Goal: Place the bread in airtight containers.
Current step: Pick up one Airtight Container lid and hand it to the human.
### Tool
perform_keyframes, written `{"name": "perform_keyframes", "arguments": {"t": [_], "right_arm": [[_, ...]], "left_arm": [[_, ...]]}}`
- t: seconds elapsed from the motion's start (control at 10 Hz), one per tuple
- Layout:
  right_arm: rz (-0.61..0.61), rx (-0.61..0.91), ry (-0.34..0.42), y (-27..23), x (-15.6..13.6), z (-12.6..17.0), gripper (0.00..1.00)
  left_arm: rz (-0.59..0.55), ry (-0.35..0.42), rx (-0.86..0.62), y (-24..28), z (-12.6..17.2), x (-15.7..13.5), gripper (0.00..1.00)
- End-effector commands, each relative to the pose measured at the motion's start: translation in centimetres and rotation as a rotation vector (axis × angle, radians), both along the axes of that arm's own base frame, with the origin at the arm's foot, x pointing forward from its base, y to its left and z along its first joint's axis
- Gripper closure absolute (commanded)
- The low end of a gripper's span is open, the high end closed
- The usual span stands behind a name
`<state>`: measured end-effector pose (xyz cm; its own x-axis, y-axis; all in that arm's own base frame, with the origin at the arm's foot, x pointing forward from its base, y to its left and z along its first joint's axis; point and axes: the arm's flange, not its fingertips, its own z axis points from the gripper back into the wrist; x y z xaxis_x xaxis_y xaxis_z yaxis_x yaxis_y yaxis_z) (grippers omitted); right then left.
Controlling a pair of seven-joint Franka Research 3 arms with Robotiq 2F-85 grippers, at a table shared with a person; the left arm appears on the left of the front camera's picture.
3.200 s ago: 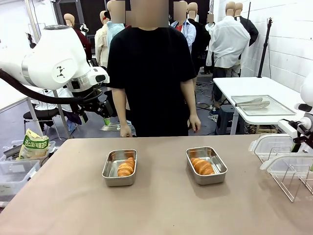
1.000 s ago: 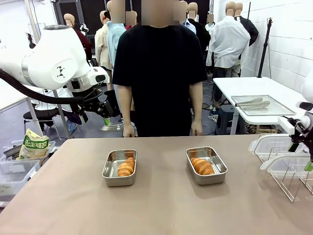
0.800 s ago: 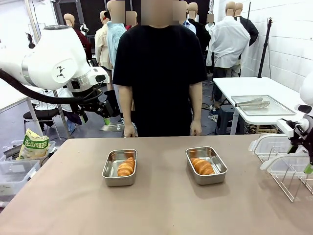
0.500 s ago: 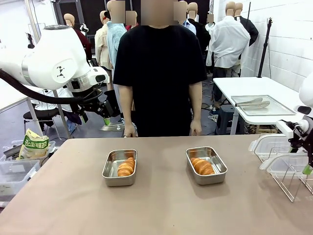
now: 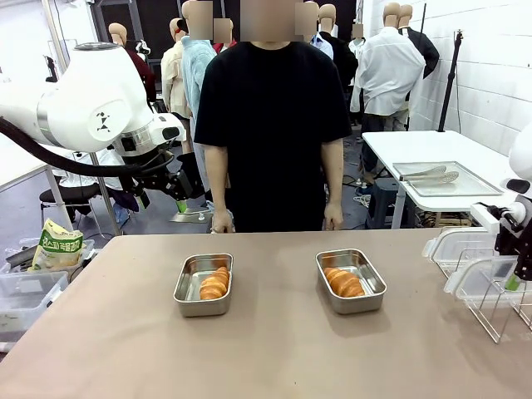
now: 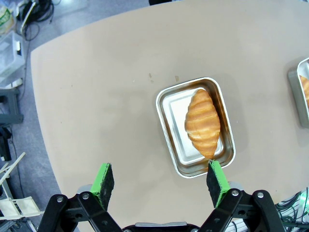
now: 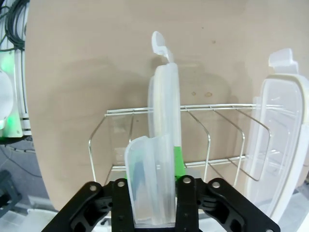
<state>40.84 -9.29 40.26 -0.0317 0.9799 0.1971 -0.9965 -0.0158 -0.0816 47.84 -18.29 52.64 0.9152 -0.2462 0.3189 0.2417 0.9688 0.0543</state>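
Two steel airtight containers sit on the brown table, the left one [image 5: 203,285] and the right one [image 5: 350,281]. One bread [image 5: 214,283] lies in the left tin and another bread [image 5: 343,283] in the right. My left gripper [image 5: 178,198] hangs open high over the table's far left; its wrist view looks down past the open left gripper [image 6: 159,180] on a tin [image 6: 168,115] with bread [image 6: 203,121]. At the right edge my right gripper [image 5: 515,270] is shut on a clear lid [image 5: 482,276]. In the right wrist view the right gripper [image 7: 157,166] pinches that lid [image 7: 162,111] upright in the rack.
A wire rack [image 7: 207,140] at the table's right edge holds the gripped lid and a second clear lid [image 7: 277,130]. A person stands at the far side, hands [image 5: 219,221] near the table edge. A snack bag [image 5: 55,245] lies left of the table. A metal tray [image 5: 440,179] sits on a back table.
My right gripper has closed on the clear lid in the rack, and the lid has shifted slightly. The left arm, the tins and the bread have not moved.
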Motion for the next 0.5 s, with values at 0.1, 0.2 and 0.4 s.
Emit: {"name": "perform_keyframes", "arguments": {"t": [0.1,0.2,0.4], "right_arm": [[0.011,0.021,0.003,-0.40,0.14,-0.51,1.00],[0.011,0.021,0.003,-0.45,0.14,-0.46,1.00],[0.003,0.032,0.003,-0.54,0.01,0.07,1.00]], "left_arm": [[0.002,-0.001,0.002,0.19,0.15,-0.05,0.00],[0.002,-0.001,0.002,0.19,0.15,-0.05,0.00],[0.002,-0.001,0.002,0.19,0.15,-0.05,0.00]]}}
